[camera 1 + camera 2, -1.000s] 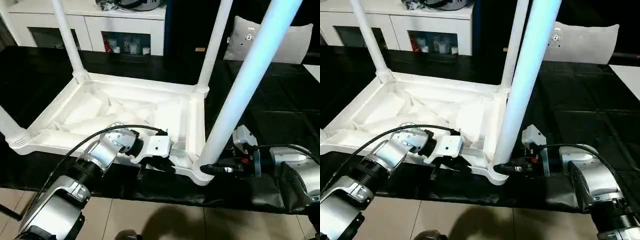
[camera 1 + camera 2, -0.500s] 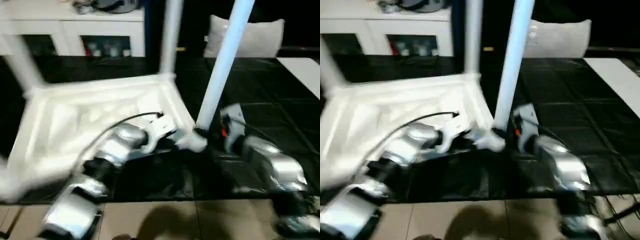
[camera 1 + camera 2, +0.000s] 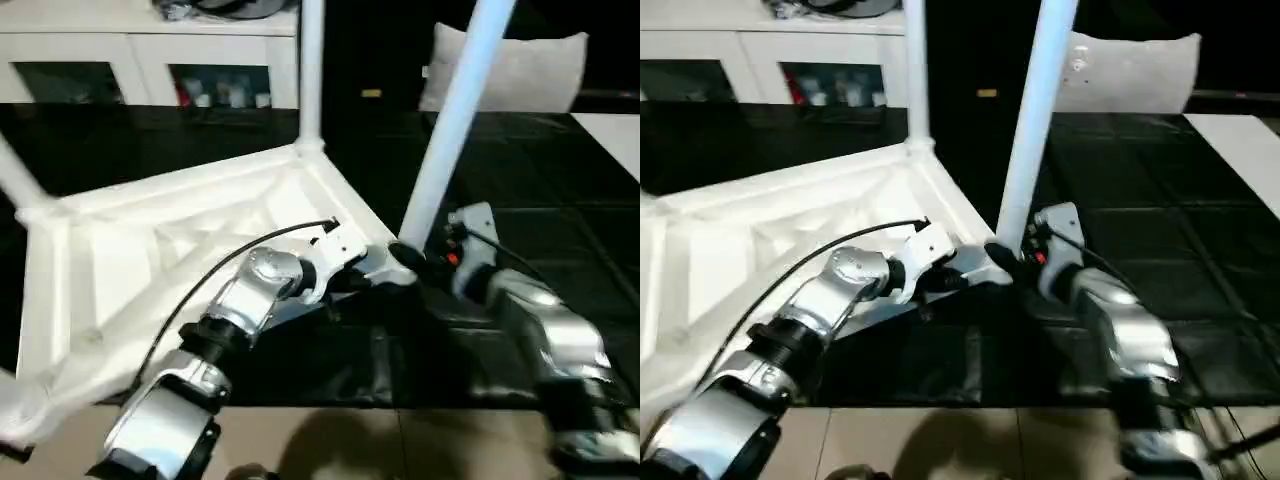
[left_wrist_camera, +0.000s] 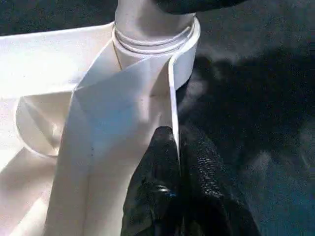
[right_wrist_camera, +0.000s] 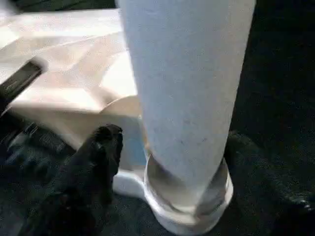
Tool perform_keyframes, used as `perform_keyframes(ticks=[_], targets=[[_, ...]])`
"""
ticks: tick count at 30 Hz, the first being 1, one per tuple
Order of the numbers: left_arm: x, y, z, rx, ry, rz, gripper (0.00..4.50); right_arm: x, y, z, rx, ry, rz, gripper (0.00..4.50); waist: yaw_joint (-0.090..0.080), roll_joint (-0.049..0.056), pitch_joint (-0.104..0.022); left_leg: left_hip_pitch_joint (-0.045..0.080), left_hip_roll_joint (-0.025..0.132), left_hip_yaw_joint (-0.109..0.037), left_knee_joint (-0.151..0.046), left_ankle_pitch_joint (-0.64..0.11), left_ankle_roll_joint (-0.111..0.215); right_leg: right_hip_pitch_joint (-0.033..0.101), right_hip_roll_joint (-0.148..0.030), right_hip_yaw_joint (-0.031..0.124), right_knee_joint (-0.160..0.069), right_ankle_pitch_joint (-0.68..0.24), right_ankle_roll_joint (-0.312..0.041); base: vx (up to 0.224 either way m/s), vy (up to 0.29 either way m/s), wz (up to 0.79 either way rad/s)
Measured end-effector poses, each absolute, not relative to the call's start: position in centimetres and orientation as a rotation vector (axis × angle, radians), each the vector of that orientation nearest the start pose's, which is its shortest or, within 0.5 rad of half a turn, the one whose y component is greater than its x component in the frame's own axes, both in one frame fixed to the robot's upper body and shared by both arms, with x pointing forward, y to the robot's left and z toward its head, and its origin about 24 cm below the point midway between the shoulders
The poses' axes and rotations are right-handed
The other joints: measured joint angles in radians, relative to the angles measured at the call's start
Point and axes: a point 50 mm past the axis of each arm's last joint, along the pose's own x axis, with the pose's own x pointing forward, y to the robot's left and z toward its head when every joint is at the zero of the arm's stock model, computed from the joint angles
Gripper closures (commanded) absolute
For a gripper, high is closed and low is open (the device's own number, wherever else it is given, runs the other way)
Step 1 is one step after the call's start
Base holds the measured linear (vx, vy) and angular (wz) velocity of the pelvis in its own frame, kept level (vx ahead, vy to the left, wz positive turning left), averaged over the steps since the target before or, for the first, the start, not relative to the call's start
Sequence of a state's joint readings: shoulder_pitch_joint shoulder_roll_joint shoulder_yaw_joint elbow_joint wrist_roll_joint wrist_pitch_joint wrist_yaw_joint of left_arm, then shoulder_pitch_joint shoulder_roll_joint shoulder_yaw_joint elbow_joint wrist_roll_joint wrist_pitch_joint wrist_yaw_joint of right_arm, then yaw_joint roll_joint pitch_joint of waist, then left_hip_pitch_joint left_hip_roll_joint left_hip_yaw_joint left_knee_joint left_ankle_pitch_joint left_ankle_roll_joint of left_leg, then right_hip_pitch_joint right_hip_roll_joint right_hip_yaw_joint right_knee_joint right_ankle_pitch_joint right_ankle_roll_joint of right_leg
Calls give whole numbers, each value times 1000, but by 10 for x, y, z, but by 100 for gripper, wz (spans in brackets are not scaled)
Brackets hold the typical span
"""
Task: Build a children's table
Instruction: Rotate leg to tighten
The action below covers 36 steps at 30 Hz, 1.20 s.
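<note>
White plastic tabletop (image 3: pixel 150 250) lies upside down on the black mat (image 3: pixel 560 210), swung round from a second ago so the corner socket (image 3: pixel 398 262) at the grippers now points to the right. Left gripper (image 4: pixel 175 147) stays pinched on the rim beside that socket; right gripper (image 5: pixel 167 147), fingers spread either side of the leg (image 3: pixel 455 120), has just loosened, suggesting the leg is seated. Counted: one tabletop, three legs in view, two grippers.

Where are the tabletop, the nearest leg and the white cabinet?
tabletop (image 3: pixel 150 250): left eye view, ribbed underside.
nearest leg (image 3: pixel 447 130): left eye view, middle of the tube.
white cabinet (image 3: pixel 140 45): left eye view, front frame between the glass doors.
</note>
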State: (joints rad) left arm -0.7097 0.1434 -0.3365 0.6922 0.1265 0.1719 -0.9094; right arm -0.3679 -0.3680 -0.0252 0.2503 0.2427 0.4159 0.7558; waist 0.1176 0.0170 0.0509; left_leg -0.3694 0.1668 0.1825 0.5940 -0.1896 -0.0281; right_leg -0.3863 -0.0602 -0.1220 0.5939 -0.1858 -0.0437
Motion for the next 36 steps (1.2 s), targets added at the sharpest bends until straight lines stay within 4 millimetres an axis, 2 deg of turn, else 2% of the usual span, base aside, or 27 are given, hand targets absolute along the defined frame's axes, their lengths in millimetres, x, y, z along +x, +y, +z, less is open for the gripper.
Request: perform_keyframes(ticks=[7, 8, 14, 16, 19, 20, 24, 31, 36], targets=[[329, 89, 57, 581, 399, -1370, 450, 289, -221, 74, -127, 397, 889, 19, 20, 0, 0, 0, 0, 0, 2, 0, 0, 1, 0, 0, 0, -1, 3, 0, 0, 0], [328, 91, 57, 594, 399, -1395, 450, 288, -222, 75, -138, 400, 908, 8, 23, 0, 0, 1, 0, 0, 2, 0, 0, 1, 0, 0, 0, -1, 3, 0, 0, 0], [320, 93, 58, 651, 398, -1554, 450, 277, -208, 76, -164, 399, 1134, 8, 37, -1, 0, 1, 0, 0, 4, -2, -1, 3, -1, 0, 0, -2, 4, 0, 0, 0], [316, 91, 58, 660, 396, -1614, 450, 273, -203, 74, -141, 411, 1198, 42, 44, 0, 0, 0, 0, 0, 5, -2, 0, 3, -1, 0, 0, -1, 2, 0, 0, 0], [313, 91, 60, 678, 391, -1663, 450, 271, -201, 74, -131, 411, 1238, 52, 53, -1, 0, 1, 0, 0, 5, -2, -1, 3, -1, 0, 1, -1, 2, 0, 0, 0], [312, 90, 60, 688, 391, -1683, 450, 270, -199, 75, -124, 410, 1255, 78, 54, -1, 0, 1, 0, 0, 5, -2, -1, 3, -1, 0, 1, -1, 3, 0, 0, 0], [310, 88, 60, 695, 390, -1716, 450, 266, -196, 72, -88, 422, 1309, 100, 53, -1, 0, 1, 0, 0, 7, -3, -1, 3, -1, 0, 1, -1, 3, 0, 0, 0], [309, 88, 61, 697, 385, -1724, 450, 260, -194, 70, -18, 443, 1355, 173, 53, -1, 0, 1, 0, 0, 7, -3, -1, 3, -1, 0, 1, -1, 3, 0, 0, 0], [307, 88, 60, 689, 391, -1738, 450, 258, -195, 69, 39, 466, 1351, 207, 54, -1, 0, 1, 0, 0, 6, -3, -1, 3, -1, 0, 1, -1, 4, 0, 0, 0]])
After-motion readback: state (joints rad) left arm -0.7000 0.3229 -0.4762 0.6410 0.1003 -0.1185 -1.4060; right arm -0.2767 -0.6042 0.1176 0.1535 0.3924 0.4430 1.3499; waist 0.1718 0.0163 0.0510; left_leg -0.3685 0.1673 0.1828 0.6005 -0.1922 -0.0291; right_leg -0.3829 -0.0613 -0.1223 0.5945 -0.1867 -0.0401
